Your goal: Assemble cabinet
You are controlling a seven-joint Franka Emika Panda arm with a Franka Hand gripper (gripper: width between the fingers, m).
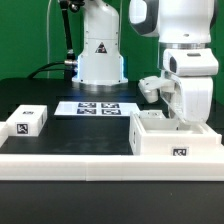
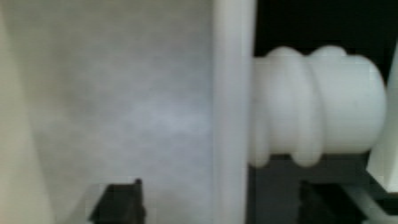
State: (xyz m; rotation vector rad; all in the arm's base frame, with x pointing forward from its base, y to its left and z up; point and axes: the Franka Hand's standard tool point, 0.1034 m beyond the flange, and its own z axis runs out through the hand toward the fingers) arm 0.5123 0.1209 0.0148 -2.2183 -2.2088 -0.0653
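The large white cabinet box stands open-topped at the exterior view's right, with a tag on its front. My gripper hangs straight down over it, fingertips at or just inside its rim. In the wrist view the gripper is open. Its two dark fingers straddle the edge of an upright white panel, with a dark gap on one side. A ribbed white knob lies beyond that edge. A small white tagged piece sits beside the gripper. A white tagged block lies at the left.
The marker board lies flat mid-table in front of the robot base. The long low white border rail runs along the front edge.
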